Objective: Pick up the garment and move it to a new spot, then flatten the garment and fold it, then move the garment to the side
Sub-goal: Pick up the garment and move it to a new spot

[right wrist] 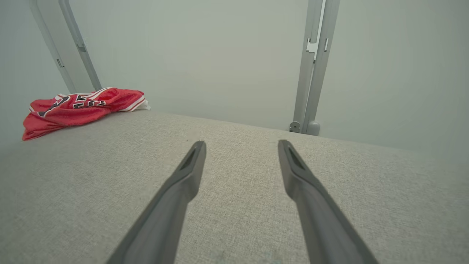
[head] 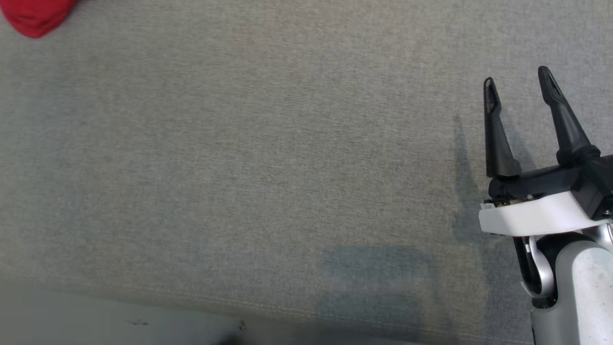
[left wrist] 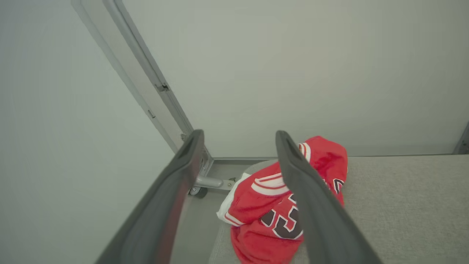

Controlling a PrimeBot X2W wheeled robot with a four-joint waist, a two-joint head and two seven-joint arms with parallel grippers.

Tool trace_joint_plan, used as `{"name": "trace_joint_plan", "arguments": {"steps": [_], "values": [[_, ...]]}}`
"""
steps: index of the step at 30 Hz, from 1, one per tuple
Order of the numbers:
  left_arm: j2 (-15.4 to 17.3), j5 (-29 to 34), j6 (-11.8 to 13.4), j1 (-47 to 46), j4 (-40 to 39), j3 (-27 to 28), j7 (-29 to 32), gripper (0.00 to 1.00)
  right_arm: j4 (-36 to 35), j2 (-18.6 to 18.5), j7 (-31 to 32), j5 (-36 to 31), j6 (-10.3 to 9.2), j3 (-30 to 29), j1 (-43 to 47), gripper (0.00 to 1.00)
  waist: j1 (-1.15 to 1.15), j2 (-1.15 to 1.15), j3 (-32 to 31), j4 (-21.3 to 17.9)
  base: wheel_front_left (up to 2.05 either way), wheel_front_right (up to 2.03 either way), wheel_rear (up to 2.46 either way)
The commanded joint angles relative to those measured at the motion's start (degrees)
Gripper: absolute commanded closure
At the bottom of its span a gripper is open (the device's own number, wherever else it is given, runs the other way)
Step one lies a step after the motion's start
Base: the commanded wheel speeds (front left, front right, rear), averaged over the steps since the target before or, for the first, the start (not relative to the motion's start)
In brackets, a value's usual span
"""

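The garment is a red jersey with white trim and dark numerals, crumpled in a heap on the grey fabric surface. In the head view a corner of the garment (head: 36, 17) shows at the far top left. The left wrist view has the garment (left wrist: 271, 212) just beyond my left gripper (left wrist: 240, 137), whose fingers stand open and apart from it. My right gripper (head: 517, 81) hovers open over bare fabric at the right, far from the jersey. In the right wrist view the garment (right wrist: 80, 108) lies at the far left, with my right gripper (right wrist: 242, 145) open and holding nothing.
The grey fabric surface (head: 268, 158) spreads wide under both arms, its front edge (head: 191, 299) running along the bottom. Pale walls stand behind, with a metal post (right wrist: 313, 69) at the back and a slanted frame on a caster (left wrist: 199, 190) by the garment's corner.
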Motion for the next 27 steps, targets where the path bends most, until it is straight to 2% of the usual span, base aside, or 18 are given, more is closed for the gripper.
{"name": "trace_joint_plan", "arguments": {"steps": [1,8,12,17,20,21,22,23,27], "values": [[0.89,-0.91,-0.18,-2.56,2.66,-2.66,1.28,0.00,-1.55,-0.05,0.00,-0.75,-0.08,-0.63,-0.29,0.00,0.00,0.00,11.28,-10.75,0.00,0.00,0.00],[1.94,-3.10,-0.17,-6.80,9.77,-6.40,2.05,0.00,-4.92,-0.02,0.09,-2.28,-0.08,-1.34,-0.56,0.00,0.00,0.00,15.29,-12.64,0.00,0.00,0.00],[3.42,-1.96,-0.15,-8.79,14.79,-7.68,1.89,0.00,-5.92,-0.02,-0.33,-2.39,-0.08,-1.72,-0.79,0.00,0.00,0.00,17.06,-13.13,0.00,0.00,0.00],[5.71,0.92,4.33,-11.05,20.30,-8.42,0.77,0.00,-5.87,-0.03,-0.94,-1.98,-0.08,-1.63,-0.81,0.00,0.00,0.00,17.62,-13.54,0.00,0.00,0.00],[6.17,1.02,4.71,-11.99,22.69,-8.44,0.64,0.01,-5.76,-0.03,-1.25,-1.74,-0.08,-1.33,-1.07,0.00,0.00,0.00,17.53,-13.67,0.00,0.00,0.00],[6.18,0.78,4.41,-12.30,23.31,-8.45,0.78,0.52,-5.67,-0.03,-1.38,-1.69,-0.08,-1.29,-1.13,0.00,0.00,0.00,17.45,-13.67,0.00,0.00,0.00],[6.14,0.62,4.18,-12.54,23.89,-8.57,0.88,0.79,-5.52,-0.04,-1.53,-1.60,-0.08,-1.28,-1.16,0.00,0.00,0.00,17.32,-13.65,0.00,0.00,0.00],[6.13,0.78,3.98,-12.74,24.30,-8.86,0.81,1.00,-5.34,-0.04,-1.61,-1.50,-0.08,-1.27,-1.22,0.00,0.00,0.00,17.15,-13.63,0.00,0.00,0.00],[5.62,0.61,3.70,-13.61,25.35,-9.09,-1.54,1.00,-4.59,-0.04,-2.51,-1.14,-0.08,-1.18,-1.84,0.00,0.00,0.00,15.98,-13.72,0.00,0.00,0.00]]}}
